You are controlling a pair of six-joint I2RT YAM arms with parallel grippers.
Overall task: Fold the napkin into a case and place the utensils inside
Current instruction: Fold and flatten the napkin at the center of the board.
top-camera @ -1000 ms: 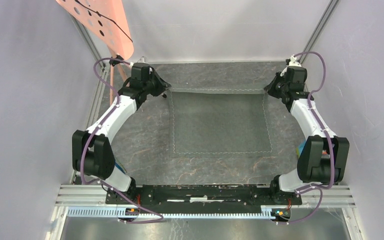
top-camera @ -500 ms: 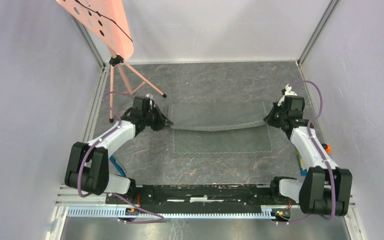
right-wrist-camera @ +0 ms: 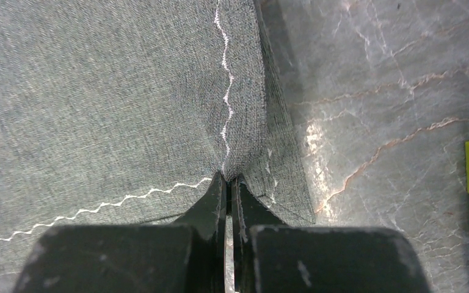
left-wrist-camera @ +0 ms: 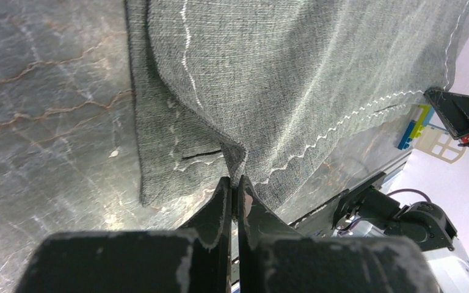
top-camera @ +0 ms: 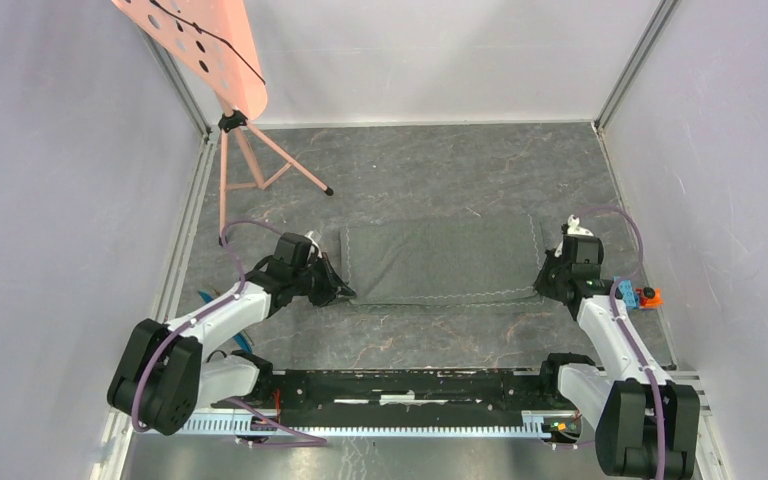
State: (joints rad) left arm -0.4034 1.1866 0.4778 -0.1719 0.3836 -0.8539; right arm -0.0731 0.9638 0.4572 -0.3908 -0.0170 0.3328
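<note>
We see the dark grey napkin (top-camera: 440, 262) folded in half, lying flat as a wide band, white-stitched hem nearest us.

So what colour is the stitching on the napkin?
White zigzag stitching, clearest in right wrist view.

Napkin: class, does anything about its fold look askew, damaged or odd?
Slightly askew. The napkin is folded over, but at both near corners, pinched by the left gripper and right gripper, the lower layer sticks out sideways past the upper one. A short dark line near the left corner may be a slit or a crease.
</note>
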